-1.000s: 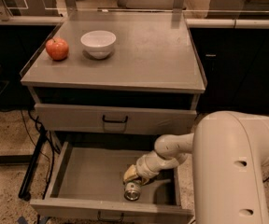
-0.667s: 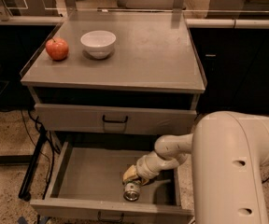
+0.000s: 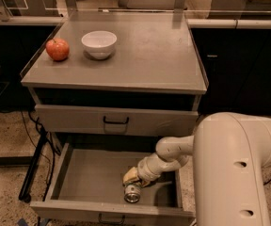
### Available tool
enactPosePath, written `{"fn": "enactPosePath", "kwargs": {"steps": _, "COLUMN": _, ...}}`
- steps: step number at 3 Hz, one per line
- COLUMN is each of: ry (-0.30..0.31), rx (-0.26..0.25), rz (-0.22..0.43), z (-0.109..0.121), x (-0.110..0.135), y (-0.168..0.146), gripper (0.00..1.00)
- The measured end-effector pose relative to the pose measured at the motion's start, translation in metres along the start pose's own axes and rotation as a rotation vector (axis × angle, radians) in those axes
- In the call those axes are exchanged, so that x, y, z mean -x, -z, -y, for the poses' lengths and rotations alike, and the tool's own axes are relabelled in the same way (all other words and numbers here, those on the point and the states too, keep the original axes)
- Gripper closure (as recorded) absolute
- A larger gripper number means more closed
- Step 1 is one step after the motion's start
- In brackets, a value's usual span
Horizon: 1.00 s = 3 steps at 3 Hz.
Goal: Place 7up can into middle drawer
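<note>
On my feed the middle drawer (image 3: 91, 178) is pulled out wide, its flat grey floor in plain view. The 7up can (image 3: 132, 193) sits inside it, on the floor toward the front wall and a little right of centre. 1 shiny metal end faces my camera, and I cannot say whether the can stands upright or leans.

The gripper (image 3: 131, 177) is down inside the drawer as well, directly behind the can and touching its far side. Its pale yellowish tip meets the can's body. From this angle I cannot tell whether the gripper is clamped on the can or loose against it. The arm (image 3: 173, 149) reaches in from the right over the drawer's right side, and the robot's big white body (image 3: 234, 168) fills the lower right of my view.

Above the open drawer, the upper drawer (image 3: 69, 119) is closed, its black handle (image 3: 115, 122) at the middle of its face. On the counter (image 3: 149, 60) above that I see 2 things on the left: a red apple (image 3: 57, 49) close to the left edge and a white bowl (image 3: 99, 44) just beside it on its right. Neither touches the other.
</note>
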<state>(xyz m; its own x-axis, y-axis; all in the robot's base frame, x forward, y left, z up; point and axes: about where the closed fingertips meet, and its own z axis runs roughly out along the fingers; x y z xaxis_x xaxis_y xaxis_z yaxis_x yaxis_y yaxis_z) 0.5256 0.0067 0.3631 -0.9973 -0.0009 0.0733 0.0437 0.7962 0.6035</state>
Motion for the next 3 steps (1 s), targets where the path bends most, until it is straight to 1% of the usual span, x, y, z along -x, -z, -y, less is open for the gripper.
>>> {"fn": "enactPosePath", "kwargs": {"steps": 1, "ry": 0.000, "rx": 0.000, "rz": 0.000, "z": 0.0000, "x": 0.0000, "y": 0.0000, "gripper": 0.65}}
{"fn": "enactPosePath", "kwargs": {"steps": 2, "ry": 0.000, "rx": 0.000, "rz": 0.000, "z": 0.0000, "x": 0.0000, "y": -0.0001, "gripper": 0.41}}
{"fn": "enactPosePath", "kwargs": {"steps": 3, "ry": 0.000, "rx": 0.000, "rz": 0.000, "z": 0.0000, "x": -0.0001, "y": -0.0001, "gripper": 0.12}}
